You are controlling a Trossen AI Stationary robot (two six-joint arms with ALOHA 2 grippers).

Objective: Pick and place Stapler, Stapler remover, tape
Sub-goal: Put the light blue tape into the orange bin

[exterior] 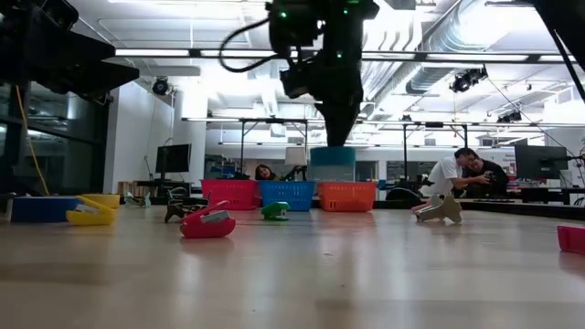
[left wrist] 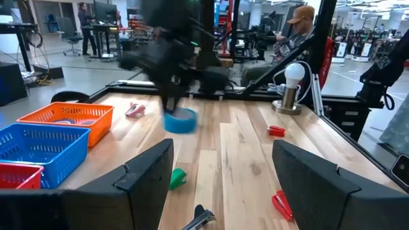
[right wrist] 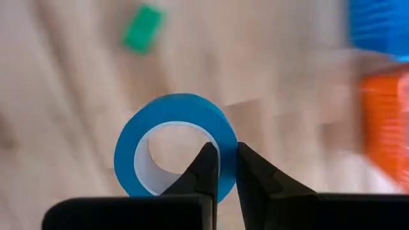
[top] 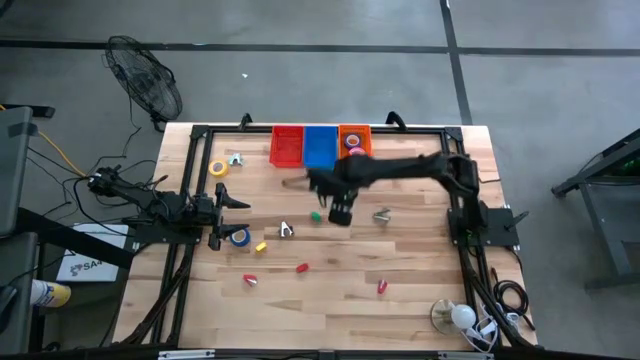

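My right gripper [top: 340,212] hangs above the middle of the table, shut on a blue tape roll [right wrist: 172,108]. The roll also shows in the low view [exterior: 331,163] and in the left wrist view [left wrist: 180,120]. My left gripper [left wrist: 220,185] is open and empty at the table's left [top: 228,205]. A yellow tape roll [top: 218,168] and another blue one [top: 240,237] lie flat near it. A green stapler [top: 316,215], a yellow one [top: 261,246] and red ones [top: 302,267] lie on the table. So do metal stapler removers [top: 285,230] [top: 382,214]. My right gripper pinches the blue roll's wall [right wrist: 225,134], one finger inside the open centre and one outside. The fingers point down from above. The roll hangs level below the fingertips, its hole facing up, lifted clear of the table [exterior: 331,163].
A red basket [top: 287,145], a blue basket [top: 320,145] and an orange basket [top: 354,140] stand in a row at the far edge. A lamp [top: 455,317] stands at the near right corner. People show in the room beyond the table.
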